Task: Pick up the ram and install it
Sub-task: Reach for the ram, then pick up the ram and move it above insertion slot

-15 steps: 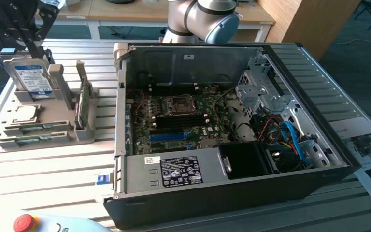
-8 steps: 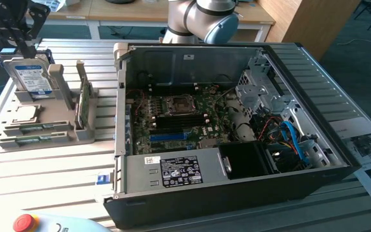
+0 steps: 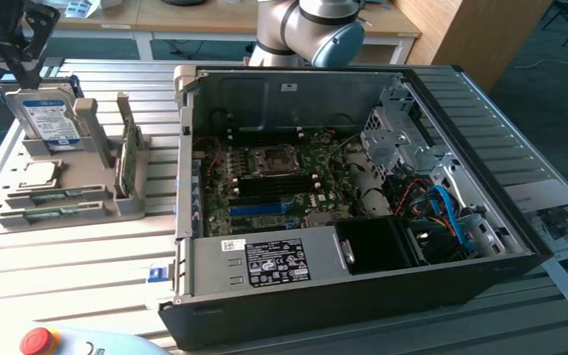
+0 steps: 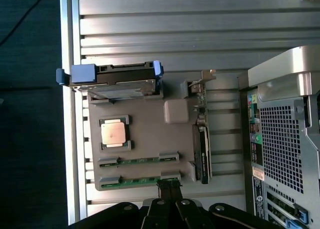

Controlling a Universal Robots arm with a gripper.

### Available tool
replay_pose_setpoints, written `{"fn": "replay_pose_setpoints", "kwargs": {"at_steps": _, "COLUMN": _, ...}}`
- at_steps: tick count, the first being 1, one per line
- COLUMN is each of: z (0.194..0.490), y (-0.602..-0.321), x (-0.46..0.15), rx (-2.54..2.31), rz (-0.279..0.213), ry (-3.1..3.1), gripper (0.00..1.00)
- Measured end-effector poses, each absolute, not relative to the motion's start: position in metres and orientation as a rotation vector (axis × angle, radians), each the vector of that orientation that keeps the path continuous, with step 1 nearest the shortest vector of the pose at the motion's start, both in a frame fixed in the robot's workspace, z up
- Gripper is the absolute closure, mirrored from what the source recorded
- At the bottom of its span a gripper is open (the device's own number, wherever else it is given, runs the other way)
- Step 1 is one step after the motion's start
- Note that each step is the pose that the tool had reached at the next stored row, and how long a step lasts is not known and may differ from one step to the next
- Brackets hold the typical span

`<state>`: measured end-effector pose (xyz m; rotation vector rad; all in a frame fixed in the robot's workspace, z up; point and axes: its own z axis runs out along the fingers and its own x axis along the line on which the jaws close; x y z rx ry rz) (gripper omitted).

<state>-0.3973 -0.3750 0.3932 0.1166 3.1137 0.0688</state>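
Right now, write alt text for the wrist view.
The closed pincer hangs over a gray parts holder, its tips lined up with one end of a ram stick. The holder also carries a second ram stick, a processor chip, a hard drive and an expansion card, beside the computer case.

At the far edge of the scene the arm (image 3: pixel 294 22) is showing smooth silver-grey tubular housings, with a rounded joint cap (image 3: pixel 342 38) glowing pale blue against the metal. The gripper (image 4: pixel 170 185) is presenting itself as matt black throughout (its two slim fingers (image 4: pixel 164 190) are looking flat-sided and square-tipped), and its angled black linkage bars (image 4: pixel 112 213) are carrying four round, silvery pivot pins (image 4: pixel 160 203) that are catching the light. Its wrist mount (image 3: pixel 12 29), at the far left, is appearing just as black and blocky.
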Motion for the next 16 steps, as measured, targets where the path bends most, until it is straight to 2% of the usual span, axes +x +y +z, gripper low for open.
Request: {"fn": "replay_pose_setpoints", "kwargs": {"at_steps": 16, "z": 0.393, "y": -0.375, "x": -0.411, "rx": 0.117, "rz": 0.069, "ry": 3.114, "gripper": 0.90}}
